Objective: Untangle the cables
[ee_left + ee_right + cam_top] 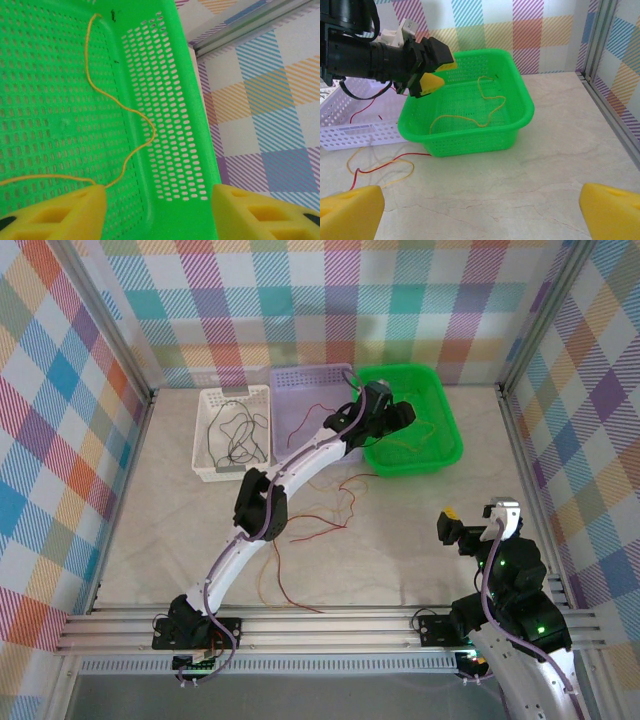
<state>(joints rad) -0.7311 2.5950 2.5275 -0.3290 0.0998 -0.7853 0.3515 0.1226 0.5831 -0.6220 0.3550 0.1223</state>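
An orange-yellow cable lies loose on the floor of the green basket, and one stretch of it runs past my left finger. My left gripper hangs over the basket's left side, open, with nothing between its pads. From the right wrist I see the same cable in the green basket and the left gripper above its left rim. Red and yellow cables sprawl on the table beside the left arm. Black cables sit in the white basket. My right gripper stands open near the front right.
A pale purple basket stands between the white and green ones; the left arm crosses over its front. Red and yellow wire loops lie on the table left of the green basket. Checked walls and metal rails close in the table.
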